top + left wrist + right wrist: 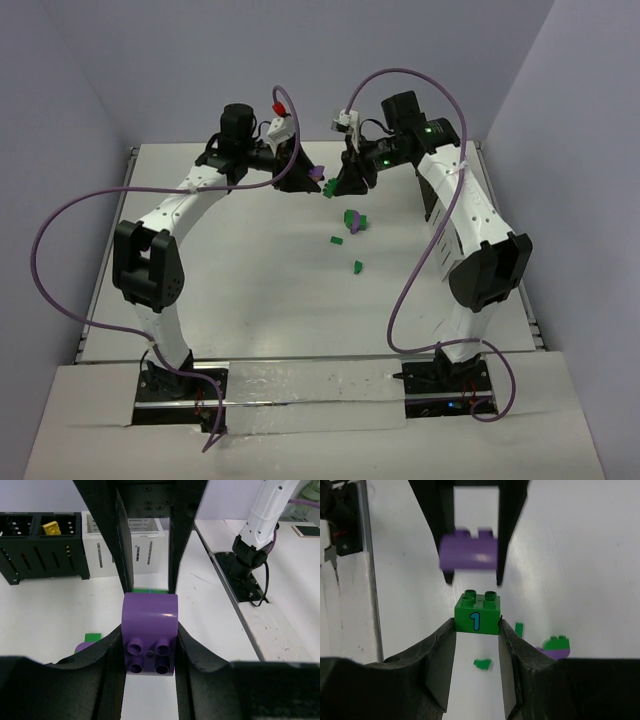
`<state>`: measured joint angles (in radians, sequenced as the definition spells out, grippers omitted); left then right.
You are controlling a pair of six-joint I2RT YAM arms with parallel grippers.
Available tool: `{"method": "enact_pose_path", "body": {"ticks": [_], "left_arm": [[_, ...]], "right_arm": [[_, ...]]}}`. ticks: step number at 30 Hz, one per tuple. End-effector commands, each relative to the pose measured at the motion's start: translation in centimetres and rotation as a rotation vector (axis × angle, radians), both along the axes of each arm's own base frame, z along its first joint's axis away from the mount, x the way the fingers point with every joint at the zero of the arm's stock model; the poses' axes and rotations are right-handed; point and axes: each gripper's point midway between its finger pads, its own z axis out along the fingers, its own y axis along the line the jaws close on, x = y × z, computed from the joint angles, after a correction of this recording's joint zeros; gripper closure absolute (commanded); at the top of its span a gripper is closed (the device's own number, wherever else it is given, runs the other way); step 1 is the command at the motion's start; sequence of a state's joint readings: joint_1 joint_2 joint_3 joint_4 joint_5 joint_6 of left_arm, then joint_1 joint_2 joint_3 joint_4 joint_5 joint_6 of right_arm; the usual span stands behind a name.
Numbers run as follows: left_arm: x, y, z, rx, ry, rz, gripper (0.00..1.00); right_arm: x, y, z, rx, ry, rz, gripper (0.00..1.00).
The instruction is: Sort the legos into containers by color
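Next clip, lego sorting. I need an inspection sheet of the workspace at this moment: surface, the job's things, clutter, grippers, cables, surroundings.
Surface: white table, matte.
Job's things: loose green legos lie mid-table, with a green-on-purple stack among them. A yellow lego sits in the black slatted container. The white container stands beside it.
Clutter: a phone-like device and a greenish bottle past the right arm's base.
Grippers: left gripper is shut on the purple brick. Right gripper is shut on the green brick marked 1. They face each other closely.
Cables: one purple cable loops off each arm, left cable and right cable, both apart from the legos.
Surroundings: pale walls; silvery strip between the arm bases.
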<state>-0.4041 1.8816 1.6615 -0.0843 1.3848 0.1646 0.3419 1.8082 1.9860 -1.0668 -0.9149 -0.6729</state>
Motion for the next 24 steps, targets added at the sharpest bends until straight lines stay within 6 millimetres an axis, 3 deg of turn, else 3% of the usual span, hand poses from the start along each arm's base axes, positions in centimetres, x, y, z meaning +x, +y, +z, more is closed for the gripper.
{"method": "enact_pose_path", "body": {"ticks": [1, 3, 8, 11, 15, 16, 24], "left_arm": [[-0.1, 1.2, 2.1, -0.034, -0.060, -0.006, 0.64], [0.0, 1.3, 2.2, -0.037, -0.063, -0.004, 0.65], [0.6, 1.3, 2.0, -0.029, -0.052, 0.016, 0.80], [1.9, 1.2, 1.2, 0.006, -0.077, 0.090, 0.88], [4.2, 0.9, 0.0, 0.062, -0.118, 0.236, 0.99], [4.4, 0.9, -0.2, 0.070, -0.113, 0.251, 1.00], [6.5, 0.8, -0.6, 0.072, -0.042, 0.392, 1.00]], "right_arm": [[0.1, -4.1, 0.4, -0.066, -0.036, -0.102, 1.00], [0.0, -4.6, 0.1, -0.074, -0.028, -0.115, 1.00], [0.1, -6.4, -0.1, -0.098, -0.023, -0.169, 1.00], [0.3, -10.3, 0.0, -0.138, -0.009, -0.276, 1.00], [-1.1, -15.2, 0.1, -0.205, 0.011, -0.397, 1.00], [-1.3, -17.2, 0.0, -0.221, 0.019, -0.454, 1.00], [-6.2, -25.9, -2.2, -0.350, 0.096, -0.706, 1.00]]}}
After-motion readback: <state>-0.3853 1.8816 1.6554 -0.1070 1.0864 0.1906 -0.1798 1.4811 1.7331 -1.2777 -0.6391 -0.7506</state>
